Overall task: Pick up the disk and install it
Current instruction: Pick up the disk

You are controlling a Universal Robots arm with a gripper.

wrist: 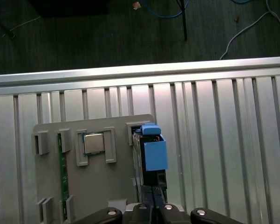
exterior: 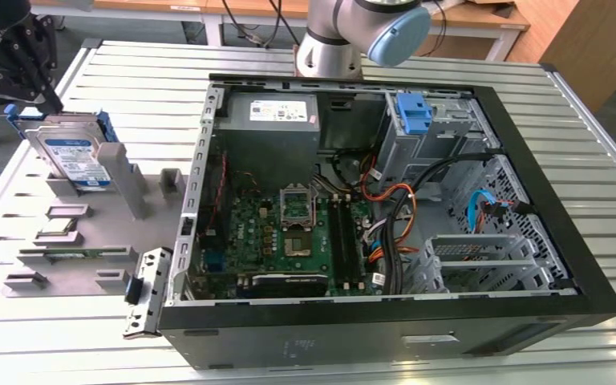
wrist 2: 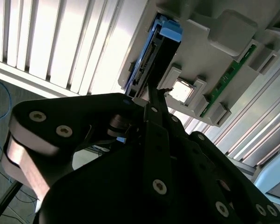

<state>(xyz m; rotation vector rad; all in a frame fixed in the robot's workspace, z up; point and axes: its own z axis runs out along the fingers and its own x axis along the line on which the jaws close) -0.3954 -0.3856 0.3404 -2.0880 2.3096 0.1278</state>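
Since the grab turns on alignment, check this first: the disk (exterior: 73,156) stands on its short end in a slot of the grey holder (exterior: 147,228), on the exterior view's left of the open PC case (exterior: 586,297). The gripper (exterior: 54,106) hangs just above the disk's far upper corner, near it but apart. In the first wrist view the disk (wrist: 151,154) sits edge-on, dead ahead of the gripper (wrist: 152,203), its thin top edge in line w/ the gripper's centre line.

The jaws read as closed together on nothing; only a hairline seam shows btwn them.

Materials: the disk has a flat silver metal body, a glossy white-and-blue label on one face and blue plastic rails. In the second wrist view its end (wrist 2: 149,56) shows a connector strip. The holder is matte grey plastic w/ blocky ribs and also carries a square shiny chip (wrist: 93,143) and a green memory stick (wrist: 63,177). The table (exterior: 126,72) is slatted aluminium.
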